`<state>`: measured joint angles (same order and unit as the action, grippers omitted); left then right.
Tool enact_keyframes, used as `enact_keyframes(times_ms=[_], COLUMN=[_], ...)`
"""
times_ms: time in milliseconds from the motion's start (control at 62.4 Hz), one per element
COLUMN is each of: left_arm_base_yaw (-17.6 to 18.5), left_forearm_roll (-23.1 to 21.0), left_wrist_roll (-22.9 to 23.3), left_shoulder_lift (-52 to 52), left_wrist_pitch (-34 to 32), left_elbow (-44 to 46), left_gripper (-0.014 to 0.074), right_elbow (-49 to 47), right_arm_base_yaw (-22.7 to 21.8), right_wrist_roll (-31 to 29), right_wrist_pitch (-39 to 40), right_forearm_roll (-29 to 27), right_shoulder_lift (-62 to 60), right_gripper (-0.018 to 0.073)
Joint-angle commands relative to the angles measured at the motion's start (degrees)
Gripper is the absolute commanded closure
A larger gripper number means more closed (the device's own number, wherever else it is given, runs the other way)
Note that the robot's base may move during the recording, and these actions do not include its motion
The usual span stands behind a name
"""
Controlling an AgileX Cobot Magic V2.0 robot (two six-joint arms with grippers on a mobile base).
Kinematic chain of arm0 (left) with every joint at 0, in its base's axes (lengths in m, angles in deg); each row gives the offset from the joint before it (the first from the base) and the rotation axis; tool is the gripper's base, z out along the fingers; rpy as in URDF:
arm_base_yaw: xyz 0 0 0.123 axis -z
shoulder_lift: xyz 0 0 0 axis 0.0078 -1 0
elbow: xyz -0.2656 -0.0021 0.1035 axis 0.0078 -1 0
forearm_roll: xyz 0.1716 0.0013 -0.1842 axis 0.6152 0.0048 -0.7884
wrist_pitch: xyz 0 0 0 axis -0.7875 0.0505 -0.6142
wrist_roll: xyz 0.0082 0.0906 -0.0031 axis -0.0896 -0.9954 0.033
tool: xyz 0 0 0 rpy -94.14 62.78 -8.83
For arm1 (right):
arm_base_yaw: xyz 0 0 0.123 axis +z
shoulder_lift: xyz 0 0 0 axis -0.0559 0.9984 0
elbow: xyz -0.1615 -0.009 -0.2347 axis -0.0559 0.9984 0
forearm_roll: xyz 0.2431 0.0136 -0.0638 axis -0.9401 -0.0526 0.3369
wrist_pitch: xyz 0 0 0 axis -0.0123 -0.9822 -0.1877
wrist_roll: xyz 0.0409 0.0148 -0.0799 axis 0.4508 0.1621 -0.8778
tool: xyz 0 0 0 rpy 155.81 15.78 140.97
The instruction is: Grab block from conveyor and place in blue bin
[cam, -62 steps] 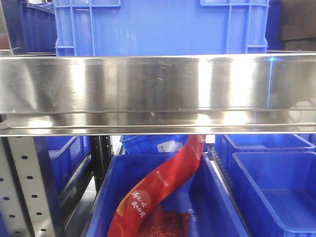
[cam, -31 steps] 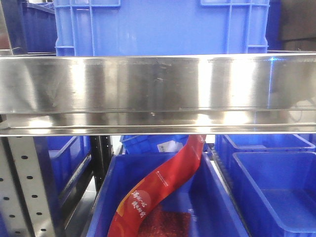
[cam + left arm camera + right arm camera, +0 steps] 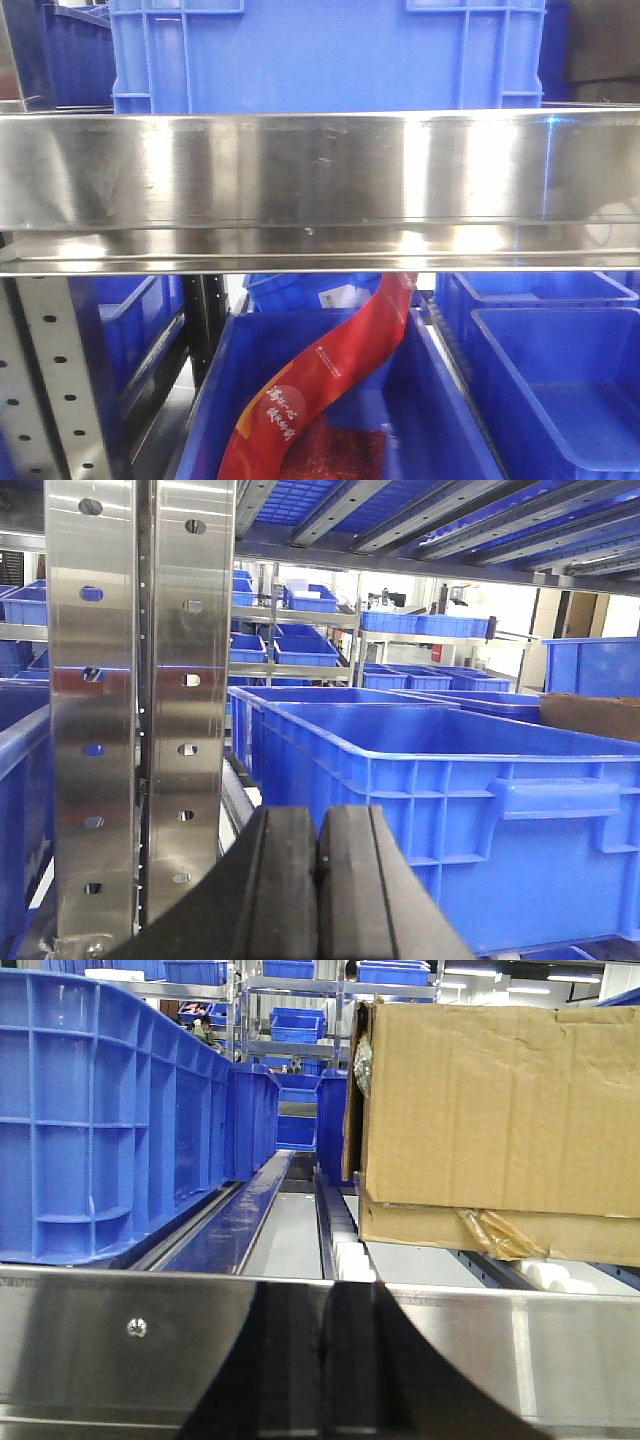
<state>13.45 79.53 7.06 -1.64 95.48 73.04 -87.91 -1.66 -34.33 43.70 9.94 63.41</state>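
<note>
Left gripper [image 3: 318,880] pressed closed on nothing, right gripper [image 3: 335,1360] only a dark blur, state unreadable; steel rail [image 3: 320,185] hides the front view.

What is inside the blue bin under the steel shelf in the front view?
A long red packet leans in the blue bin, with red-patterned material at the bottom. The steel shelf hides the packet's top.

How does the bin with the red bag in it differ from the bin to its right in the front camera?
The middle bin holds a long red printed bag leaning across it; the right bin shows only bare blue floor. The middle bin sits under the steel rail centrally, the right bin runs off-frame. Both are blue plastic.
</note>
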Motion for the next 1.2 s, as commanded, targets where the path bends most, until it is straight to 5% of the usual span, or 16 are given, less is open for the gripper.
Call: enact_keyframes(times_ms=[0, 529, 609, 801, 961, 1185], left_arm_base_yaw=[-0.27, -0.27, -0.6, -6.45, -12.0, -12.79], left_forearm_roll=[0.02, 0.14, 5.29, 7.69, 7.85, 7.23], left_wrist_roll=[-0.19, -0.19, -0.19, 2.02, 2.57, 2.57], left_shoulder_lift=[0.48, 0.86, 1.96, 7.72, 13.15, 15.14], left_wrist_pitch=[-0.79, -0.8, -1.02, -8.73, -8.25, -8.62], left_elbow=[-0.05, -0.86, -3.56, -15.84, -24.34, -29.51], left_gripper=[0.0707, 0.0707, 0.0707, 0.0707, 0.0707, 0.0707], right_elbow=[0.0, 0.0, 0.0, 0.0, 0.0, 0.0], right_arm_base_yaw=[-0.3, -0.3, -0.3, -0.3, -0.3, -0.3], right_wrist_roll=[-0.32, -0.32, -0.32, -0.32, -0.32, -0.32], right_wrist_pitch=[1.35, 1.35, 1.35, 1.35, 1.35, 1.35], right_forearm_roll=[-0.05, -0.05, -0.05, -0.05, -0.05, -0.05], right_shoulder_lift=[-0.19, -0.19, -0.19, -0.19, -0.19, -0.19], right_gripper=[0.072, 0.072, 0.072, 0.072, 0.072, 0.072])
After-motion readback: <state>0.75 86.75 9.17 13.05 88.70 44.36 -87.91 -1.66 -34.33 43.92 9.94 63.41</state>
